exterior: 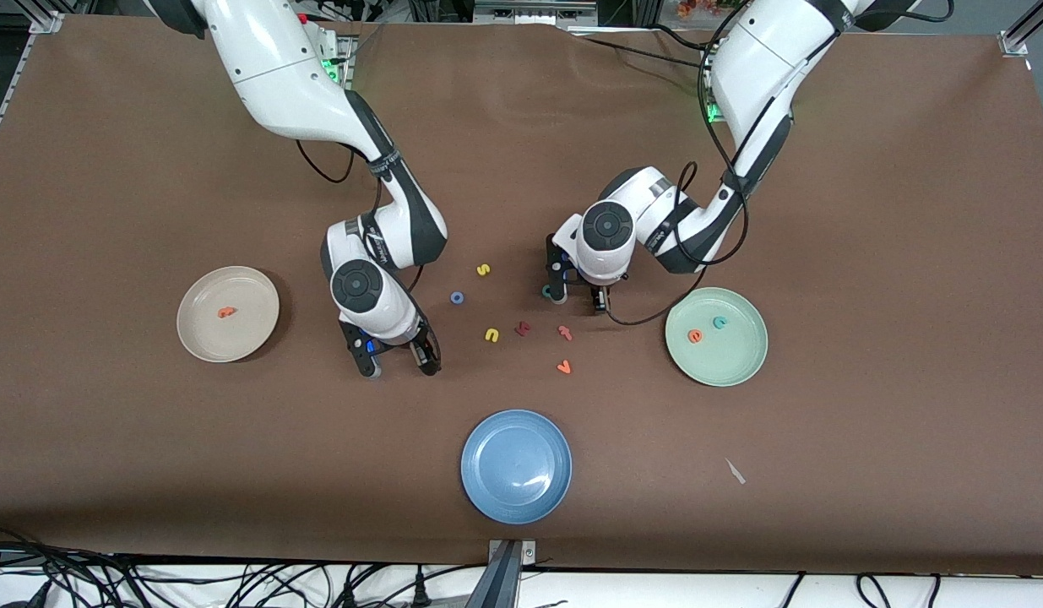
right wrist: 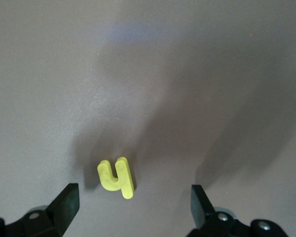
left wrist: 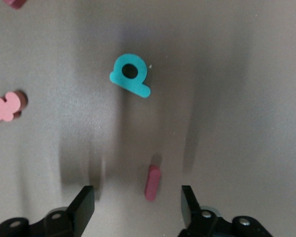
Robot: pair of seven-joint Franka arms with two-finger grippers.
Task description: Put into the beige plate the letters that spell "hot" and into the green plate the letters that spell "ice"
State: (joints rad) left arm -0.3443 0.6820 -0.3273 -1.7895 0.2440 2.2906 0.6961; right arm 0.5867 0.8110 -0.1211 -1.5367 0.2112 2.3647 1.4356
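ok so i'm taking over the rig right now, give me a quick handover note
Left gripper: open, low over the table, fingers either side of the dark red foam bar "i", not gripping it yet. The teal foam "d" lies close by.
Right gripper: open, over the yellow foam "h".
Done: orange foam "t" in the round beige plate; orange foam "e" and teal foam "c" in the round pale green plate.
Left: "i" to the green plate; "h" and the blue foam ring "o", on the table between the arms, to the beige plate.
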